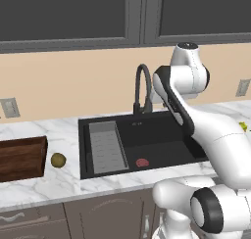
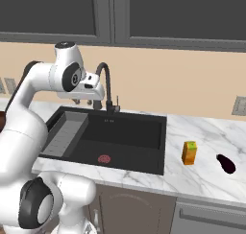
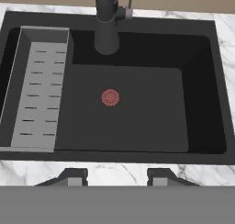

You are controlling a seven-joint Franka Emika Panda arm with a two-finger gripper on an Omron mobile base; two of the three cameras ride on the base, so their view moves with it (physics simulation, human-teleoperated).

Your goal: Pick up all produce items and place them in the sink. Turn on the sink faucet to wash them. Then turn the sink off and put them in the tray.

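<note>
**Two small fruits on the worktop, my hand over a bare sink**

My hand (image 3: 114,176) hangs above the sink (image 3: 206,81), looking straight down into it. My two fingertips (image 3: 73,176) stand apart with nothing between them. Below them lies the dark basin floor with its red drain disc (image 3: 110,98), the grey ribbed rack (image 3: 39,90) along one side, and the black faucet (image 3: 106,21) rising at the back wall.

Neither piece of produce is in the basin. The olive-yellow lump (image 1: 58,160) sits on the marble worktop (image 1: 49,181) to the left of the sink, just beside the brown wooden tray (image 1: 22,157) but not in it. The dark purple lump (image 2: 226,164) lies well off to the right of the sink, near the orange block with a green top (image 2: 190,153), which I leave alone.

I judge both pieces light and fairly firm, so weight is no worry; shape is. The yellow one looks near round and smooth, so it may roll or squirt out if I pinch it off-centre. I would come straight down and close across its widest middle, gently, since the skin may bruise. The purple one looks longer than it is wide and lies flat, so I would turn my hand to close across its narrow width near the thick middle, not along its length. Both will be slipperier once wet.
</note>
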